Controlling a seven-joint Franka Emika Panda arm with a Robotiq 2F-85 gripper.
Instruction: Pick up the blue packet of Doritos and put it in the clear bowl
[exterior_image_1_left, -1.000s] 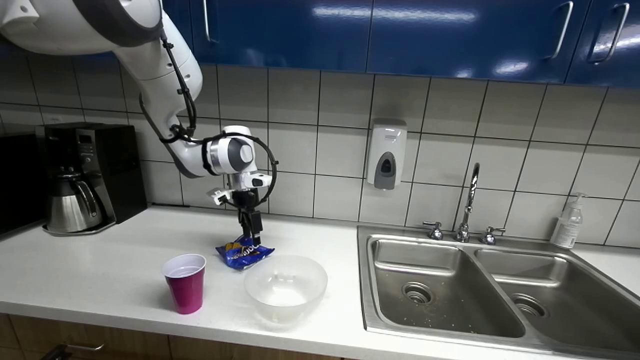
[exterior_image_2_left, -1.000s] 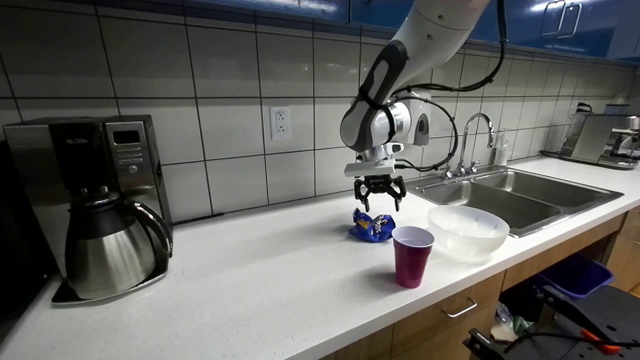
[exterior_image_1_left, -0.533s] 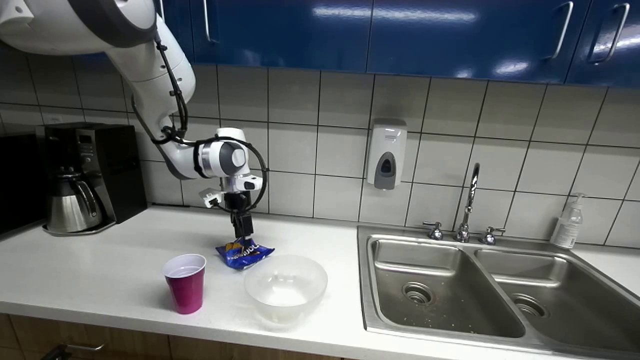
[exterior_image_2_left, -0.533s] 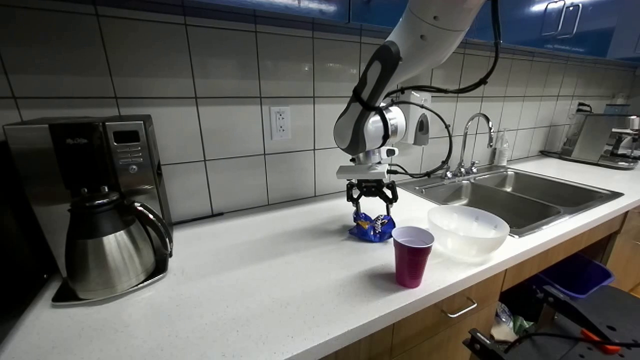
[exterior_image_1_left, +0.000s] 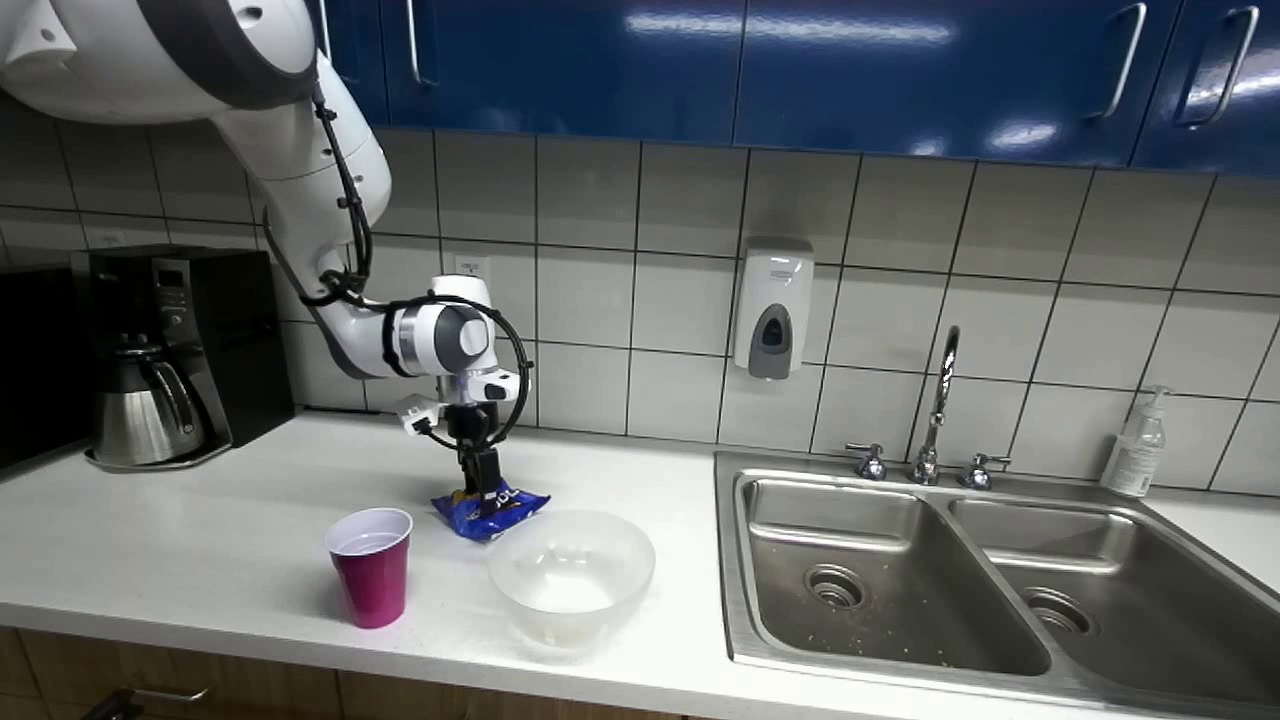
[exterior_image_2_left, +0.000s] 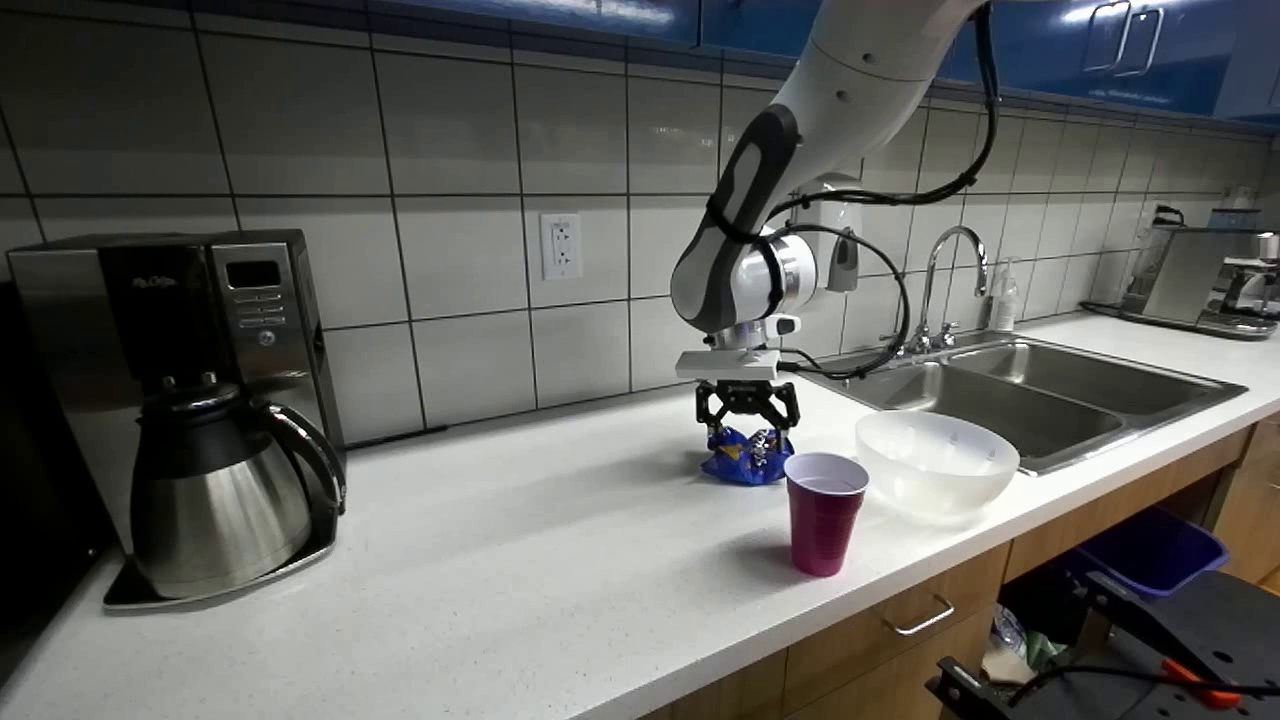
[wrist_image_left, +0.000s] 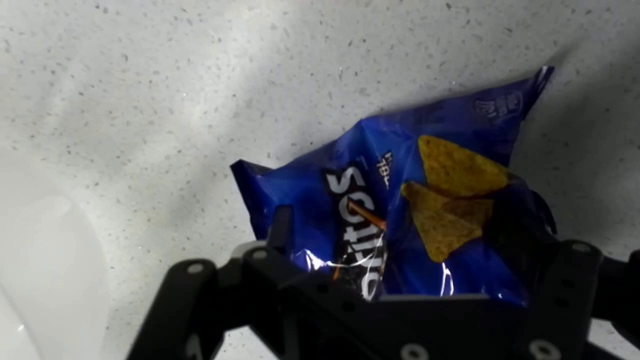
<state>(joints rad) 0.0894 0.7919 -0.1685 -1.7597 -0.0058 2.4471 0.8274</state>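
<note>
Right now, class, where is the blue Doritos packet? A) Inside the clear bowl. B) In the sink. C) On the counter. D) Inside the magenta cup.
C: both exterior views show the blue Doritos packet lying on the white counter, outside the clear bowl, and the wrist view shows the fingers standing apart at it.

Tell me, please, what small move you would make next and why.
Probably close the gripper: its fingers stand apart in the wrist view, with most of the blue packet of Doritos showing between them, and that packet lies on the counter, outside the clear bowl.
</note>
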